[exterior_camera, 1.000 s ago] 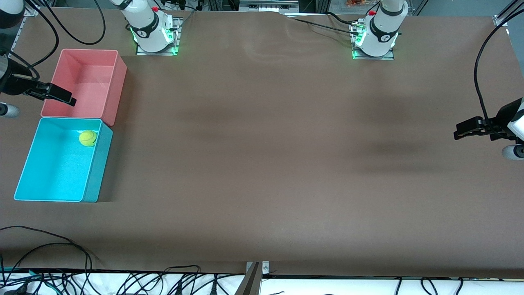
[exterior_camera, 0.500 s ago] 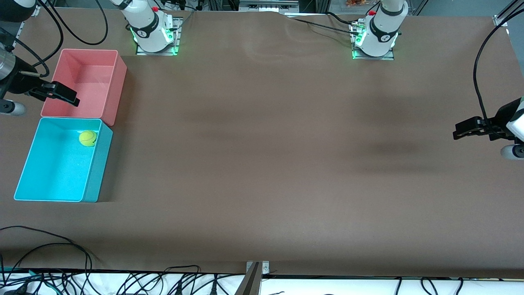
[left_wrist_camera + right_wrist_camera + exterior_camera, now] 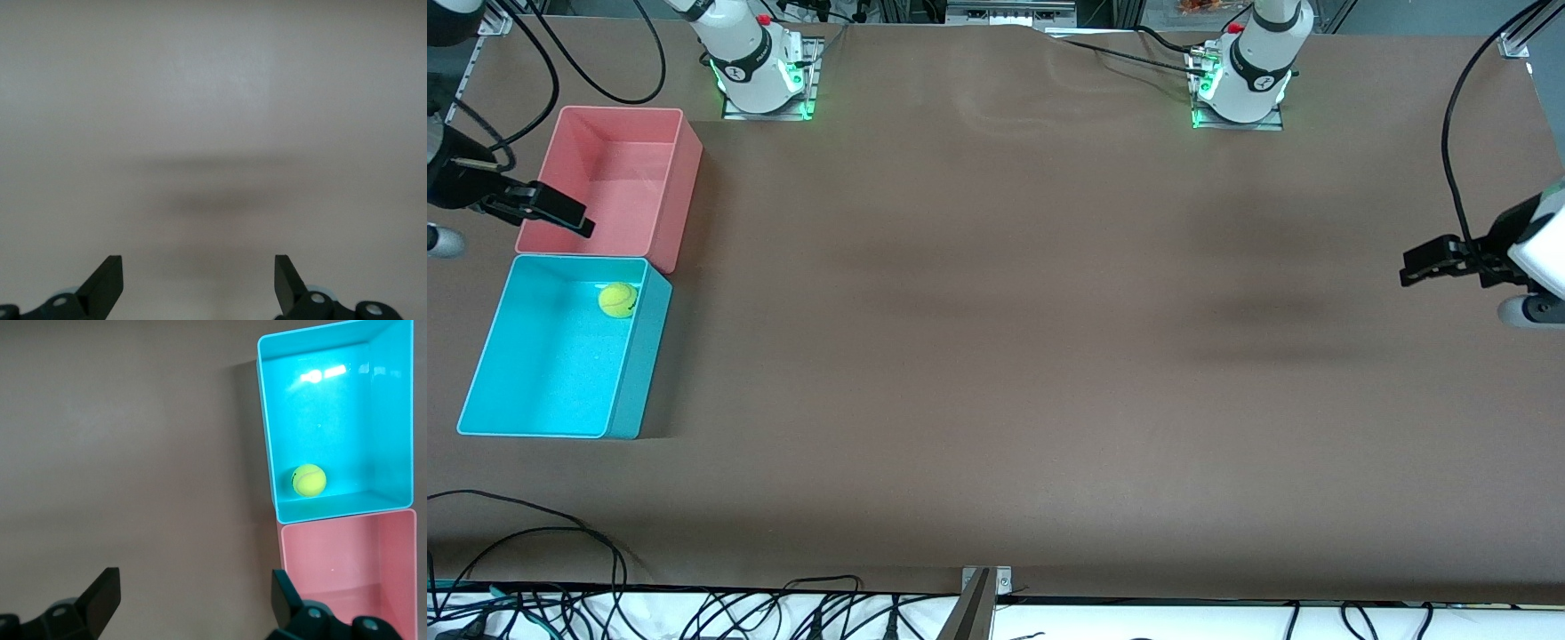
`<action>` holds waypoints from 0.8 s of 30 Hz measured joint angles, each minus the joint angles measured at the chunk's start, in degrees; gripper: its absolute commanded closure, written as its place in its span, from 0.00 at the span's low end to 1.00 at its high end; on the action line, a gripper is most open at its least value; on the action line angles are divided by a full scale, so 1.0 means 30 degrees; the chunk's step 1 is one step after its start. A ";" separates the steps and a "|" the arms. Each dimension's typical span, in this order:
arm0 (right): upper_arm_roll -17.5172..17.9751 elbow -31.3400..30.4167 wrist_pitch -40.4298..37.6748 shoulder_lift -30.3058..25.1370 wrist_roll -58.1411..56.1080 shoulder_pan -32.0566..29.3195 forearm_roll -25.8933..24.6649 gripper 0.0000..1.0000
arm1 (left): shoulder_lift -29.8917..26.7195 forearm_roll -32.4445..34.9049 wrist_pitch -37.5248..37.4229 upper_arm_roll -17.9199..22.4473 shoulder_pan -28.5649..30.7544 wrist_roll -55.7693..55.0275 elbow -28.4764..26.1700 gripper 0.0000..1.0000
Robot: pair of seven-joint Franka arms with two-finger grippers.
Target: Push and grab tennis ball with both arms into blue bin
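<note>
The yellow-green tennis ball (image 3: pixel 617 300) lies inside the cyan-blue bin (image 3: pixel 489 347), in the corner nearest the pink bin; both show in the right wrist view, ball (image 3: pixel 309 480) and bin (image 3: pixel 393 420). My right gripper (image 3: pixel 560 211) is open and empty, up in the air over the pink bin's edge at the right arm's end of the table. In its wrist view the right gripper (image 3: pixel 197 600) holds nothing. My left gripper (image 3: pixel 1423 264) is open and empty over bare table at the left arm's end; its wrist view shows the left gripper (image 3: pixel 199 283) over plain brown table.
A pink bin (image 3: pixel 667 178) stands empty against the blue bin, farther from the front camera; it shows in the right wrist view (image 3: pixel 340 567) too. Black cables (image 3: pixel 525 524) lie along the table's front edge. The brown table (image 3: pixel 996 356) spreads between the arms.
The right gripper barely moved, staying over the pink bin's edge. The left gripper drifted up and slightly toward the table's middle. The ball stayed put.
</note>
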 measured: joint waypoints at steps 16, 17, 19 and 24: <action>-0.0151 0.0028 0.0450 0.0270 -0.1844 0.0033 -0.0014 0.00 | -0.1589 -0.0129 0.0065 0.0627 -0.1160 0.0007 -0.2089 0.00; -0.0151 0.0027 0.0450 0.0271 -0.1883 0.0036 -0.0028 0.00 | -0.1588 -0.0131 0.0076 0.0659 -0.1156 0.0007 -0.2092 0.00; -0.0151 0.0028 0.0450 0.0271 -0.1943 0.0042 -0.0037 0.00 | -0.1588 -0.0133 0.0090 0.0708 -0.1153 0.0008 -0.2098 0.00; -0.0151 0.0029 0.0450 0.0271 -0.2065 0.0054 -0.0099 0.00 | -0.1588 -0.0135 0.0145 0.0761 -0.1153 0.0009 -0.2100 0.00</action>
